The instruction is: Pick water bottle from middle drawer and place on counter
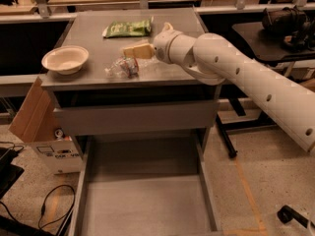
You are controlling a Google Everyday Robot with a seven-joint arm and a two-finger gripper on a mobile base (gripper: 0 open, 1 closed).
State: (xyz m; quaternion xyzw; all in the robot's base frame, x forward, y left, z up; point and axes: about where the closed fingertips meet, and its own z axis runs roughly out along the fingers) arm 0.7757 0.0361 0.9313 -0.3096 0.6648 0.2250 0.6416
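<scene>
Small clear plastic water bottle [123, 67] lies sideways, long axis left-right, on smooth grey counter [93, 33]; tan hand [137, 50] just behind, grip unclear.

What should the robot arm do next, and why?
Probably lift the gripper up and away. The water bottle already lies on its side on the counter, close beside the gripper, and the open middle drawer holds no bottle.
</scene>
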